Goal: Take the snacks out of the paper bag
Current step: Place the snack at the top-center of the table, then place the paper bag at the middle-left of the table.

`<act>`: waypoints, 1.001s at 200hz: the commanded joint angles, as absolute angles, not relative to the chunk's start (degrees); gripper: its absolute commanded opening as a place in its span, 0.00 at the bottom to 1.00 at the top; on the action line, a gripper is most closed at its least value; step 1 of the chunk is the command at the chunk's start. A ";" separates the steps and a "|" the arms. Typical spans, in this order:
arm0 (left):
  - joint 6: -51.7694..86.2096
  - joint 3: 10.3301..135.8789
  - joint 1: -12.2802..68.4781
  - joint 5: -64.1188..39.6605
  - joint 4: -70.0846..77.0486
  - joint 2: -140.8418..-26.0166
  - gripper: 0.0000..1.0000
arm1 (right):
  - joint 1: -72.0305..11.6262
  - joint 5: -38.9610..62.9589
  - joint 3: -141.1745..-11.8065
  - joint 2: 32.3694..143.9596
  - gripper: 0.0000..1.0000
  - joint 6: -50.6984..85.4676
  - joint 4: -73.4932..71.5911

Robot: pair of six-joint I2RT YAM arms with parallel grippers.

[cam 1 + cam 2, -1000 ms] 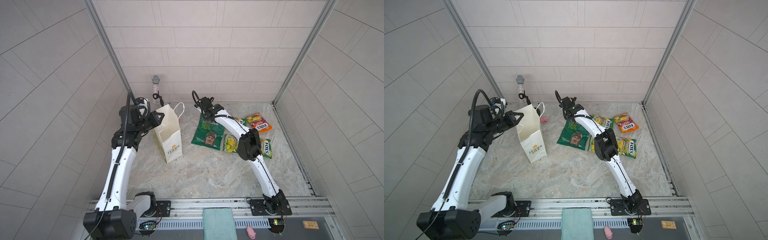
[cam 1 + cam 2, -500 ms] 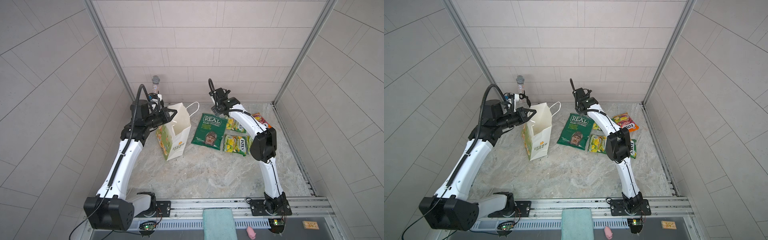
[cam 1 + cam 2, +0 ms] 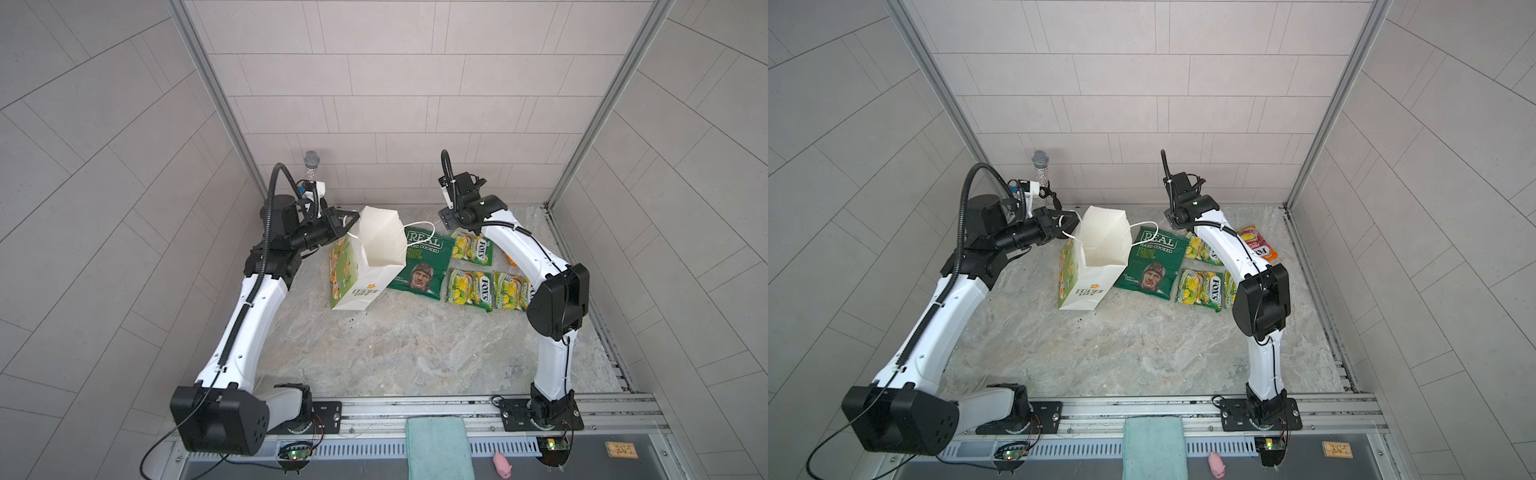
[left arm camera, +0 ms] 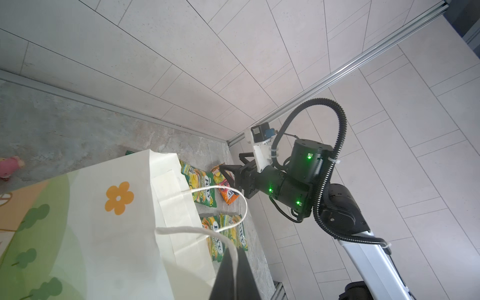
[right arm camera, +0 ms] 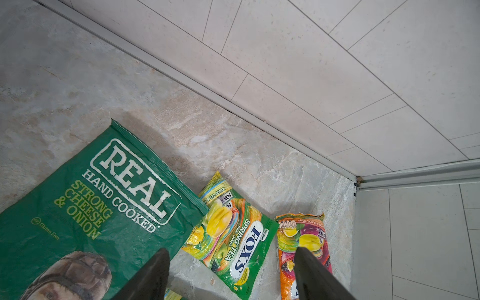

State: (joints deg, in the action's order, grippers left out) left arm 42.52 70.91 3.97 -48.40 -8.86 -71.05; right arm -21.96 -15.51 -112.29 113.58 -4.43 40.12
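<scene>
The left gripper (image 3: 347,219) is clamped fully closed on a white cord handle (image 4: 181,230) of the paper bag (image 3: 361,274). The bag therefore stands right at its fingertips, mouth up, its long axis near vertical with a slight lean.

The right gripper (image 5: 231,250) is spread wide and grips nothing, hanging above the table (image 3: 415,345). Below the gap between its fingers lies a FOX'S Spring Tea packet (image 5: 233,233). By one finger is the REAL Hand Cooked crisp bag (image 5: 91,207), and by the other the orange-red FOX'S packet (image 5: 304,246). Two more Spring Tea packets (image 3: 469,289) lie farther back toward that arm's elbow. All five are flat on the table, outside the bag.

From the right fingers, the bag's mouth lies sideways, past the crisp bag, whose top edge the free handle (image 3: 419,226) drapes over. In both top views only white paper shows inside.

The emptying looks finished or nearly so. The left arm is nearer the bag but occupied holding it. Any further reach would probably fall to the right gripper, crossing over the crisp bag and descending along the bag's upright axis.
</scene>
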 commanded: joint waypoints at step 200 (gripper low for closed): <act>33.34 73.78 -5.88 -36.85 -16.80 -75.32 0.26 | -18.03 -12.20 -107.28 104.37 0.77 -1.35 39.30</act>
State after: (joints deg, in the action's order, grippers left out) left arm 36.88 70.96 -4.45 -37.12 -15.22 -75.44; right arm -18.26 -12.88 -107.35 107.24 -2.90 39.40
